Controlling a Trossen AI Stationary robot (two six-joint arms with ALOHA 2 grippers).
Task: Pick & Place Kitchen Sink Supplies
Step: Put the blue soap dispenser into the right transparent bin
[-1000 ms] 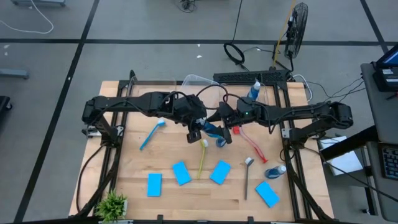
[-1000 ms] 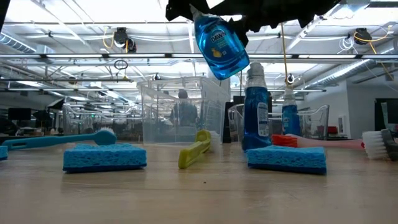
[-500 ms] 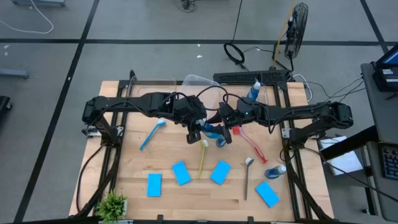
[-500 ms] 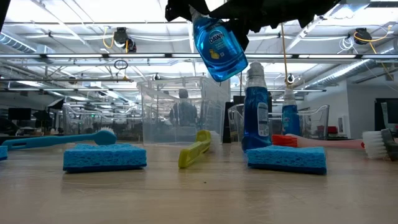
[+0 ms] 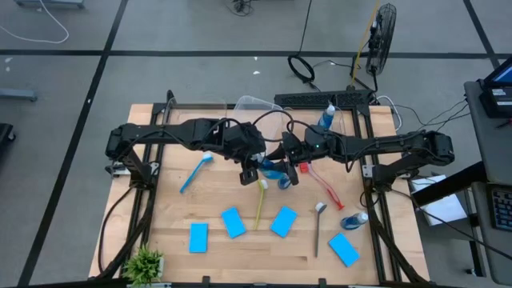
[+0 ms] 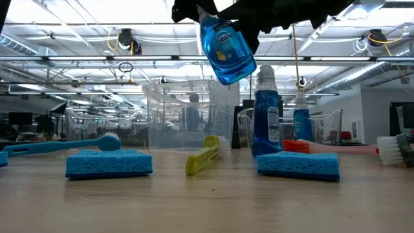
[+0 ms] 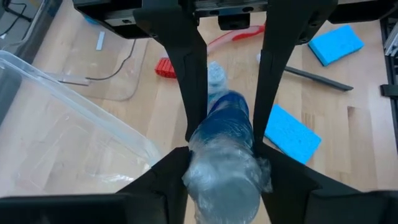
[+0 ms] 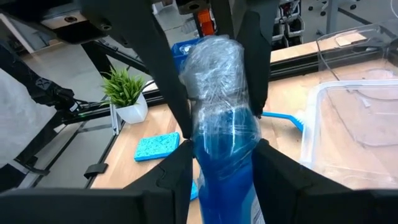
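Bottle (image 6: 226, 48) between both arms' fingers (image 7: 191, 74)

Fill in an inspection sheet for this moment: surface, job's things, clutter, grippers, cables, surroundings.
Surface: wooden table.
Job's things: one bottle held in the air; sponges, yellow brush and the other brushes lying flat.
Clutter: clear tubs, potted plant.
Grippers: left gripper and right gripper both clamp the raised bottle.
Cables: loops on the floor behind the table.
Surroundings: fan; person behind the tubs.
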